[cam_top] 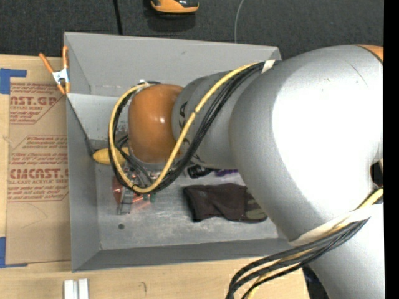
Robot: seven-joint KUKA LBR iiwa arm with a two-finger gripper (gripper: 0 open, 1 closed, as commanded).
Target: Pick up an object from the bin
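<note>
We see the arm reaching in from the right across the grey metal bin, its bulk covering much of the bin's right half. The orange cover on its wrist sits over the left middle of the floor, with yellow and black cables looped round it. Below the cover the gripper is low over the left side of the floor. We cannot tell whether its fingers are spread or pressed together, as the wrist hides them.

A small red thing lies right at the gripper's left edge, on the floor's near left part. A yellow, banana-shaped thing pokes out just left of the wrist. A dark brown glove lies to the right, apart from the gripper, and a purple thing peeks out beyond it under the arm.
</note>
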